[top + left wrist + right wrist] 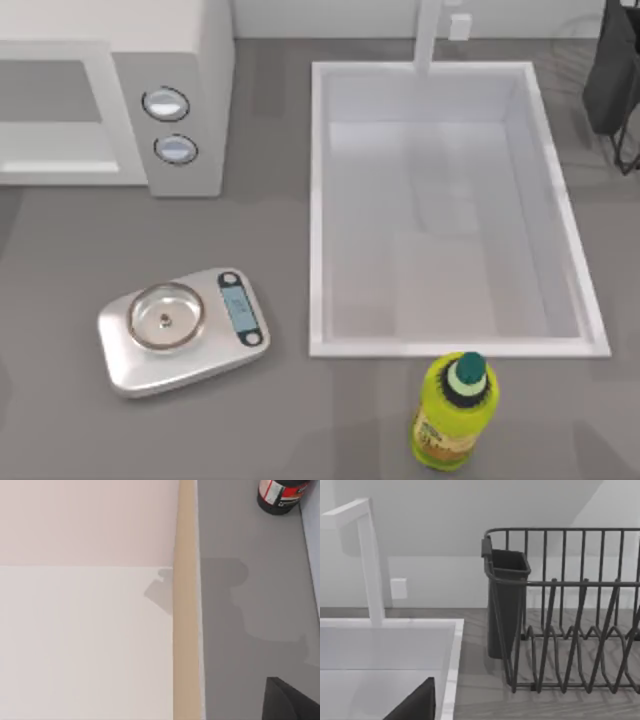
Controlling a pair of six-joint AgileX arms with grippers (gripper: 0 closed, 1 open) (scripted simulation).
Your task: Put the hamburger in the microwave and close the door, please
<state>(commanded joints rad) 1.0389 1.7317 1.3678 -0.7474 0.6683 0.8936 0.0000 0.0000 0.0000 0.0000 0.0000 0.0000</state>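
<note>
The white microwave [170, 90] stands at the table's back left, its two round dials [166, 104] on the panel to the right of the cavity. The door [50, 110] is a pale frame over a see-through front; I cannot tell whether it stands open. The hamburger is out of view. A dark part of my left gripper [287, 700] sits at the corner of the left wrist view, over grey counter beside a pale flat surface with a tan edge [186, 600]. A dark part of my right gripper [417, 705] hangs above the sink's rim, near the dish rack.
A silver kitchen scale [182, 328] lies front left. A white sink [450, 345] with a faucet [428, 35] fills the right half. A yellow-green bottle [455, 412] stands at the front edge. A dark dish rack [570, 610] is back right, and a dark bottle [280, 495] stands on the counter.
</note>
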